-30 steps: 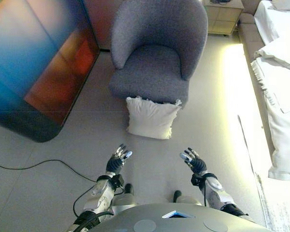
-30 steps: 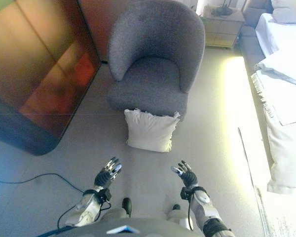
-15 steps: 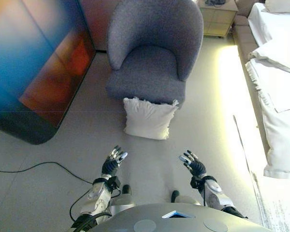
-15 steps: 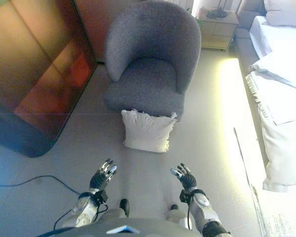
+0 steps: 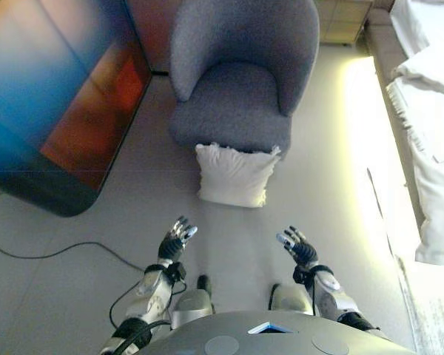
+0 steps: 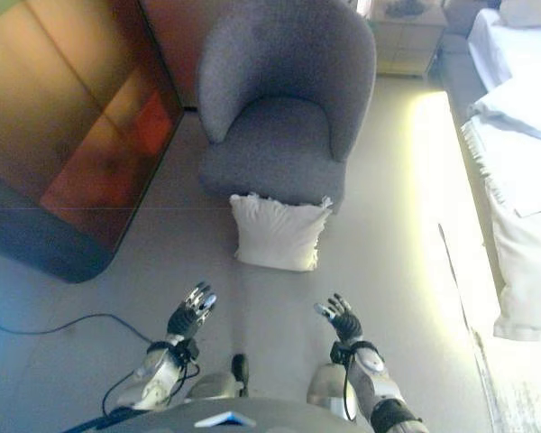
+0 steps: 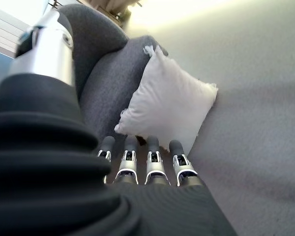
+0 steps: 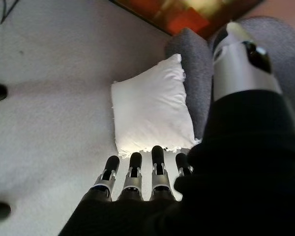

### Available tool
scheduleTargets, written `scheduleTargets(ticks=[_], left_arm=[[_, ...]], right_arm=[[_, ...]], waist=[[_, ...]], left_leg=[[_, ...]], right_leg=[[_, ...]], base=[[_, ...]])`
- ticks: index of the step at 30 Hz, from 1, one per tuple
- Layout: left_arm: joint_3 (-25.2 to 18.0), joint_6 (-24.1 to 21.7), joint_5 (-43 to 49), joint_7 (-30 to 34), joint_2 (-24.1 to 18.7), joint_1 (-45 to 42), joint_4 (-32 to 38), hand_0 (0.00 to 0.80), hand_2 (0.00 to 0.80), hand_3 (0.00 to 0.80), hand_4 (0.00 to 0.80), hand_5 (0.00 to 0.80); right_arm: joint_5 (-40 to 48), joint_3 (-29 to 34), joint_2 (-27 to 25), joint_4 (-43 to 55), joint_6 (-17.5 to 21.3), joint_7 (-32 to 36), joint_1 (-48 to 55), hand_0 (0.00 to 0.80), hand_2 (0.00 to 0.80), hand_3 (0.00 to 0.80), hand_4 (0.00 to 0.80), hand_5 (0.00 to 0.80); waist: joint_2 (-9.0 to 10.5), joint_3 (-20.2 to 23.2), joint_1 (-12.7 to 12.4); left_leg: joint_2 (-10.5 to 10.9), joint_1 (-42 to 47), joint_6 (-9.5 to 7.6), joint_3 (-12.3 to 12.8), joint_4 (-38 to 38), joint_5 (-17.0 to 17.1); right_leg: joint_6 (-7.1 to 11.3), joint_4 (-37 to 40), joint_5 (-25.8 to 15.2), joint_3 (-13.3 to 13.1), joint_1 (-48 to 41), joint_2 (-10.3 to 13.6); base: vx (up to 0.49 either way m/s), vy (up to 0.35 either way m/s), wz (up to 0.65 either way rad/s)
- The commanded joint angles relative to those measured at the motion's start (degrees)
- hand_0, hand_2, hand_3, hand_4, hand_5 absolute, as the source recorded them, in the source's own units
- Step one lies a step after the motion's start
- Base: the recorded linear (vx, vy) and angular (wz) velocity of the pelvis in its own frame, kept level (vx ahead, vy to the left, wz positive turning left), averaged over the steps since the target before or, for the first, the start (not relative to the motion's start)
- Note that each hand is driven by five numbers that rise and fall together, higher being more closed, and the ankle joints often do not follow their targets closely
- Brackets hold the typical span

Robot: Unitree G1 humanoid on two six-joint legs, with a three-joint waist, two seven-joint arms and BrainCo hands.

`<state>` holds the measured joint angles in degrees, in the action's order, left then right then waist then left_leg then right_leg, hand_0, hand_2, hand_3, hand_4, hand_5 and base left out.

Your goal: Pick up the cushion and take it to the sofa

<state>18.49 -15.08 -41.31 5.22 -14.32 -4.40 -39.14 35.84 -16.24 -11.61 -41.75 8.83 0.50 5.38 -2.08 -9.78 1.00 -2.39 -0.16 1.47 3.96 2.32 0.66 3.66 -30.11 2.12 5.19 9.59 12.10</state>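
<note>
The cushion (image 5: 234,174) is soft white cloth, its edges frayed. The chair (image 5: 240,78) at 12 o'clock wears coarse, matt grey fabric. The floor (image 5: 74,266) looks smooth, matt grey. The panel (image 5: 55,92) at 10 o'clock is glossy.

The whole view has slid, the cushion (image 5: 234,175) and armchair (image 5: 240,74) now higher in frame, while both hands' poses look unchanged.

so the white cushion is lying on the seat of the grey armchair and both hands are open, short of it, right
Not quite. The white cushion stands on the floor, leaning against the front of the grey armchair, not on its seat, as the left eye view shows. The left robot hand and right robot hand are open, short of it.
</note>
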Motion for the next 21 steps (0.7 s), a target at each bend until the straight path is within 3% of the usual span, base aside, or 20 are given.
scheduleTargets(ticks=[1, 4, 7, 10, 14, 18, 19, 21], left_arm=[[-2.0, 0.0, -1.7, 1.4, -2.1, -1.6, 5.7, 0.0, 0.0, 0.0, 0.0, 0.0], [-1.2, -0.6, -1.6, 1.0, -2.3, -2.0, 6.1, 0.0, 0.0, 0.0, 0.0, 0.0], [-0.2, -1.9, -1.2, 1.6, -2.1, -1.3, 4.9, 0.0, 0.0, 0.0, 0.0, 0.0], [-0.4, -1.8, -0.3, 2.5, -1.6, -1.9, 4.2, 0.0, 0.0, 0.0, 0.0, 0.0], [-0.8, -1.1, 1.7, 3.1, -1.2, -3.8, 3.8, 0.0, 0.0, 0.0, 0.0, 0.0], [-1.3, -1.3, 1.4, 2.9, -0.5, -4.8, 2.8, 0.0, 0.0, 0.0, 0.0, 0.0], [-1.5, -1.3, 1.0, 3.0, -0.3, -5.0, 2.4, 0.0, 0.0, 0.0, 0.0, 0.0], [-2.1, -0.8, 0.9, 3.6, -0.1, -4.8, 1.9, 0.0, 0.0, 0.0, 0.0, 0.0]], right_arm=[[1.8, 0.7, 0.9, 3.8, 3.1, -0.4, 0.9, 0.0, 0.0, 0.0, 0.0, 0.0], [2.4, 0.7, 0.6, 4.0, 3.6, -0.2, 1.2, 0.0, 0.0, 0.0, 0.0, 0.0], [3.7, 1.1, 0.2, 1.9, 4.6, 0.8, 0.1, 0.0, 0.0, 0.0, 0.0, 0.0], [3.5, 2.3, 0.5, 0.8, 4.0, 0.8, 0.1, 0.0, 0.0, 0.0, 0.0, 0.0], [3.5, 3.6, 1.2, 0.2, 3.0, 0.9, 1.2, 0.0, 0.0, 0.0, 0.0, 0.0], [3.0, 3.8, 1.0, -2.2, 3.0, 2.0, 1.4, 0.0, 0.0, 0.0, 0.0, 0.0], [2.8, 3.5, 0.9, -2.5, 3.1, 1.9, 1.3, 0.0, 0.0, 0.0, 0.0, 0.0], [2.8, 2.7, 1.0, -1.9, 3.3, 1.3, 1.4, 0.0, 0.0, 0.0, 0.0, 0.0]], waist=[[0.7, -0.1, 2.1], [2.34, -0.2, 3.3], [3.9, -0.3, 4.7], [4.52, 0.3, 5.3], [4.83, 1.9, 5.5], [4.31, 4.0, 5.6], [4.04, 4.4, 5.6], [3.39, 5.1, 5.9]], left_leg=[[4.9, 1.7, -6.11, -0.6, 3.3, -5.5], [5.8, 2.8, -5.75, -1.1, 4.3, -7.7], [7.3, 4.4, -5.83, -3.4, 5.2, -11.1], [7.9, 7.8, -5.81, -5.2, 4.6, -13.3], [7.3, 12.7, -5.6, -6.0, 3.5, -15.5], [6.0, 14.7, -4.79, -5.6, 3.0, -15.3], [5.1, 14.8, -4.12, -5.0, 3.6, -14.3], [2.6, 14.2, -2.01, -4.5, 6.1, -8.4]], right_leg=[[0.89, 0.6, -10.3, -2.1, 2.8, -1.0], [1.48, 11.9, -10.3, -3.5, 3.1, -2.1], [3.12, 24.9, -12.5, -5.2, 4.4, -3.3], [4.15, 31.4, -15.8, -4.4, 5.2, -3.8], [4.1, 31.6, -17.2, -0.9, 6.0, -3.5], [3.64, 30.9, -16.0, 0.1, 4.6, -4.1], [2.98, 29.5, -15.2, 0.1, 4.3, -4.5], [1.42, 27.4, -13.3, -0.2, 3.7, -5.9]], base=[[0.19, -0.036, 0.16], [0.202, -0.096, 0.08], [0.275, -0.094, 0.43], [0.349, -0.073, 0.47], [0.392, -0.113, 0.04], [0.369, -0.159, 0.22], [0.35, -0.195, 0.35], [0.375, -0.236, 0.25]])
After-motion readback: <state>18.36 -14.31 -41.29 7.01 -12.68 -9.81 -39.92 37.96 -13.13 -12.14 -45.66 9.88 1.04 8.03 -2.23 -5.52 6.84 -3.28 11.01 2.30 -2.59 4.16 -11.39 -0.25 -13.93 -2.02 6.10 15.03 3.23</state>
